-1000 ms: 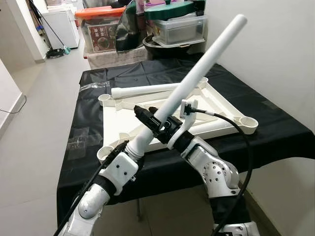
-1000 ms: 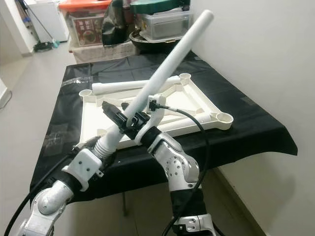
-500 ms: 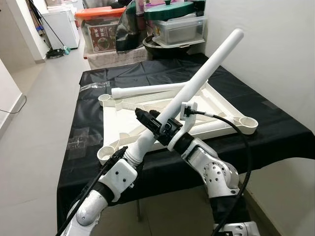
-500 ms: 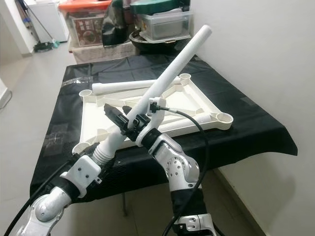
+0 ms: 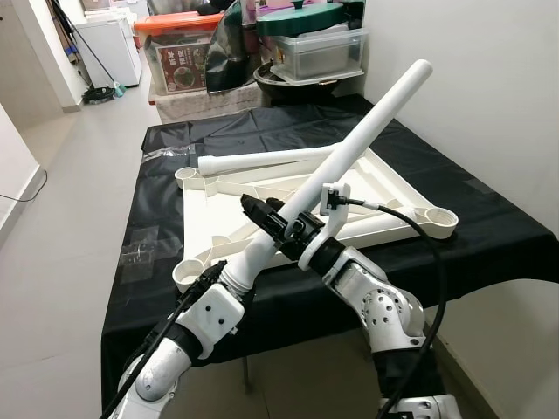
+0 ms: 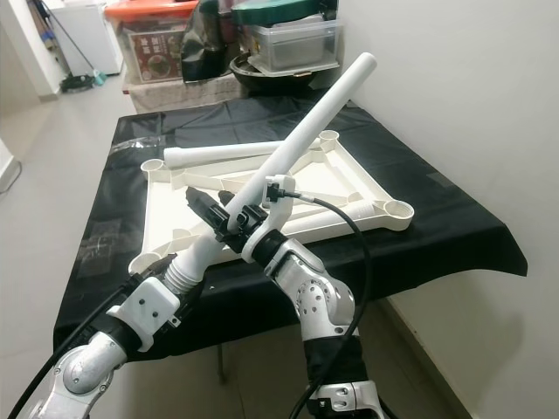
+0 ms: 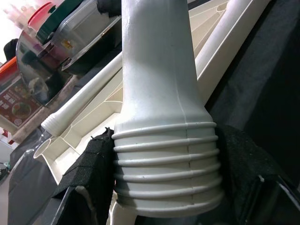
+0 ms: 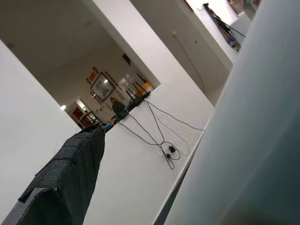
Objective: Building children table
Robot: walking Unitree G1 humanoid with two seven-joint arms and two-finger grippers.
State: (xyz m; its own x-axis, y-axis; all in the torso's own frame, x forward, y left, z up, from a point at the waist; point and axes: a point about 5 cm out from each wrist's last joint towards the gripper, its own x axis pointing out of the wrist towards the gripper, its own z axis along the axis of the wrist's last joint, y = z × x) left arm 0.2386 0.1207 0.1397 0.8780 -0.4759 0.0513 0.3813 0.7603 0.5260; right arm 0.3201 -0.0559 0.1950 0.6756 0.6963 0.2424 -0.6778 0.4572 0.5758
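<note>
Left eye view shows both hands at one white table leg [image 5: 349,161], raised slantwise over the black-draped worktop [image 5: 489,231]: the left hand [image 5: 229,278] grips its ribbed threaded end, the right hand [image 5: 284,229] is open around the shaft just above. Beneath lies the upturned white tabletop frame [image 5: 393,223], a second leg [image 5: 262,160] resting across its far edge. Storage boxes [image 5: 323,48] and a large pot crowd the worktop's far end, beside the wall
</note>
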